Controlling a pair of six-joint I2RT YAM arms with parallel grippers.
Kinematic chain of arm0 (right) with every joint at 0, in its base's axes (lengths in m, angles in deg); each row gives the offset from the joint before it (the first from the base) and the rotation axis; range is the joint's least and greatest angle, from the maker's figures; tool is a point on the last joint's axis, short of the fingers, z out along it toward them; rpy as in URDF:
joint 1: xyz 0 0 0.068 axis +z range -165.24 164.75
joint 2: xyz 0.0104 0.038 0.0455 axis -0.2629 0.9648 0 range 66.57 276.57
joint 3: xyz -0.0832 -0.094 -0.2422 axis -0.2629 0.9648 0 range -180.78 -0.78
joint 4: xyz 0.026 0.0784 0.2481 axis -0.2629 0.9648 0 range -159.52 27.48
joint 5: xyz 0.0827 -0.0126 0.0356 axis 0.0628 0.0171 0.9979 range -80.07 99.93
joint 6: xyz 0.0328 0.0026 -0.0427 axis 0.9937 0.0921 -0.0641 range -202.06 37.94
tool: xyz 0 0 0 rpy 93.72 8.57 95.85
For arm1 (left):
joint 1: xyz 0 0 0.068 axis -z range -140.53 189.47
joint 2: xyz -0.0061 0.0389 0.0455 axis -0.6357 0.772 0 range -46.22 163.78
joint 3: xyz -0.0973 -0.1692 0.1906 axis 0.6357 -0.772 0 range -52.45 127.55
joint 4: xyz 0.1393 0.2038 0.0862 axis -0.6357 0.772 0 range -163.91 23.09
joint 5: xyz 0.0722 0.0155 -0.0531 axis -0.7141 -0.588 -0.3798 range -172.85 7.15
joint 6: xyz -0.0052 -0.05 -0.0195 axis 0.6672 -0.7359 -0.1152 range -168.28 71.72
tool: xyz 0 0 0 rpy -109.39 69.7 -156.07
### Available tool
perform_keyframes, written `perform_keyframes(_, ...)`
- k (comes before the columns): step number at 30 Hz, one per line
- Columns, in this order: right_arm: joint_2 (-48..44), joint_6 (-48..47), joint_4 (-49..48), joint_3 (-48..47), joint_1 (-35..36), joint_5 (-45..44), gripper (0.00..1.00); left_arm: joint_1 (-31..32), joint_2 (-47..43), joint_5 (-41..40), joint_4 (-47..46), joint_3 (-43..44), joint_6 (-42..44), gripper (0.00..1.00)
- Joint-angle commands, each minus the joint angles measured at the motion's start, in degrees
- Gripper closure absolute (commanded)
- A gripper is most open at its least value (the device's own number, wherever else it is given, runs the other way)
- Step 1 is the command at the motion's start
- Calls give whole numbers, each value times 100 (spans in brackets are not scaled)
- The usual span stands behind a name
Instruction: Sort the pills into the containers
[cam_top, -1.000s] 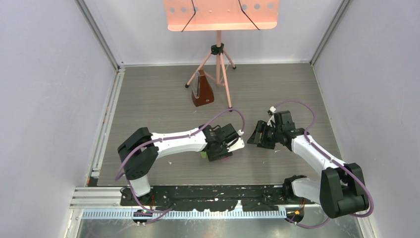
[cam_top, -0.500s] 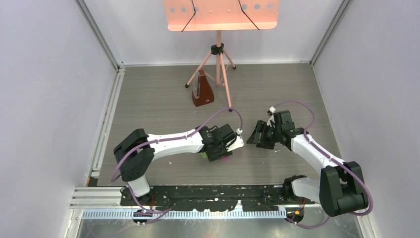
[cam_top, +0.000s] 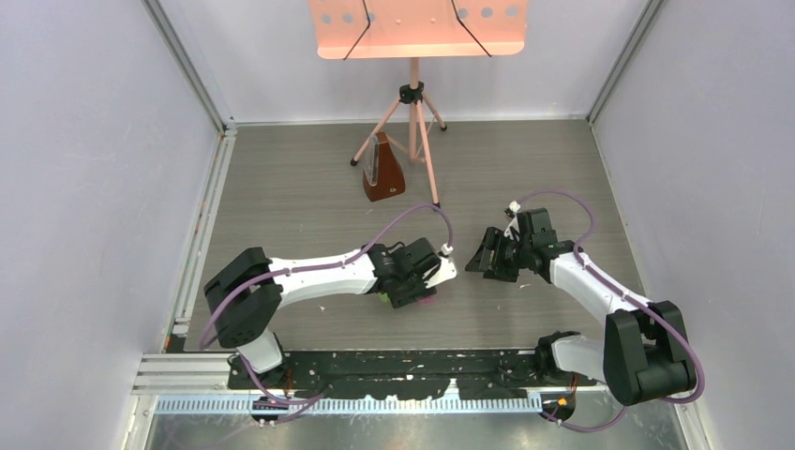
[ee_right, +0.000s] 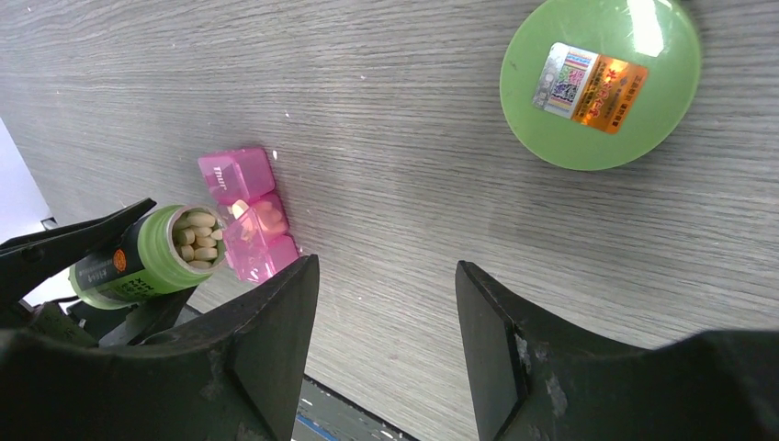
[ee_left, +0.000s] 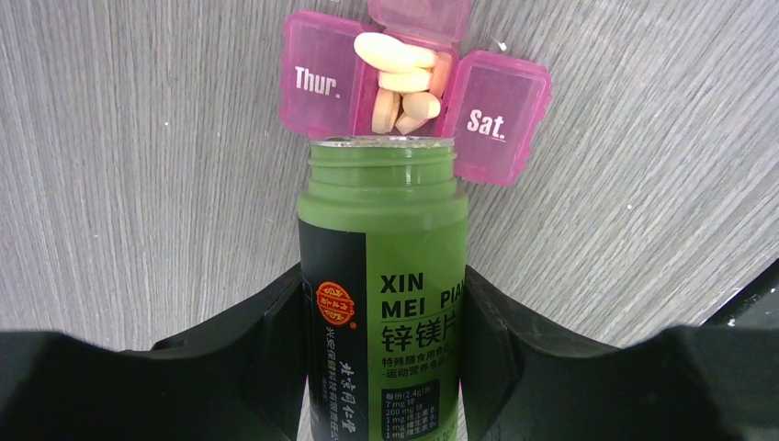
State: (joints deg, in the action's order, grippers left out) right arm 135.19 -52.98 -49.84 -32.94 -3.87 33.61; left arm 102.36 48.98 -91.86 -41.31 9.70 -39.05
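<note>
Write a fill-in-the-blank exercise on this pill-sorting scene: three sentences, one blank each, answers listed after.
1. The left arm's fingers clamp an uncapped ____ bottle, tipped toward the box.
2. On the pink pill box, pills lie in the open compartment between the lids marked Thur. and ____.
3. The bottle's round lid lies on the table, while the right arm's fingers hold ____.

Missing words: green; Sat.; nothing
</note>
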Motion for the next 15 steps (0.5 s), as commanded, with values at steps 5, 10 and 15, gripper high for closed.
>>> perform_keyframes(5,-28,37,-189,-185,-36,156,37,11,-674,-61,-797,-428,-132,100)
perform_keyframes(10,-83,64,-188,-185,-31,177,37,11,-1061,-95,-1289,-836,-158,100)
perform_keyframes(15,-187,80,-79,-248,-30,101,37,11,-1508,-149,-1843,-1276,-126,100)
